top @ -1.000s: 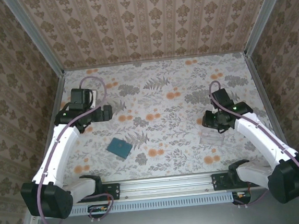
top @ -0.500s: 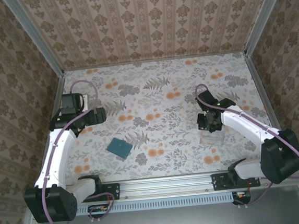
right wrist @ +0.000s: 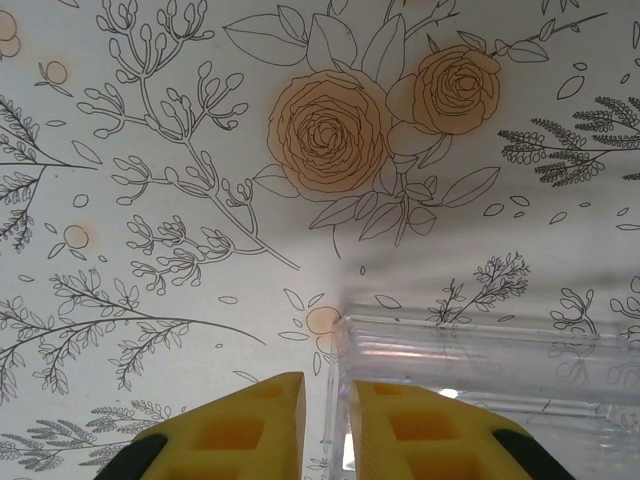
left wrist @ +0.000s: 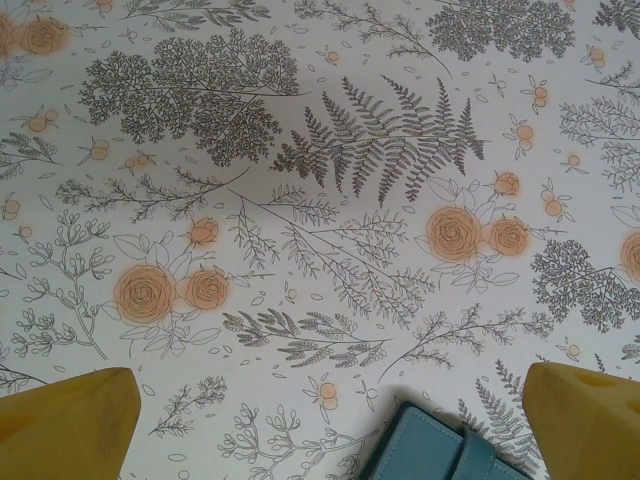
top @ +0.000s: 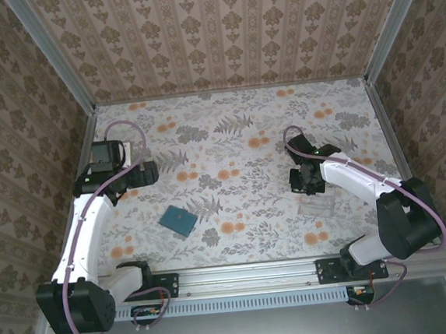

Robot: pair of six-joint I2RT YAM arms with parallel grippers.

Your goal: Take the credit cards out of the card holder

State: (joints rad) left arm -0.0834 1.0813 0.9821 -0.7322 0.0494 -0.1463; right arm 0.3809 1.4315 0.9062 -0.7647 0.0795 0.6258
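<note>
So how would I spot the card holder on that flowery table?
On the floral table, look at the near left part. The card holder is the small teal-blue square lying flat there, tilted. Its neighbour, a clear plastic piece on the right, is see-through.

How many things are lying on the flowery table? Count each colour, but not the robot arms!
teal wallet: 1
clear plastic piece: 1
Total: 2
</note>
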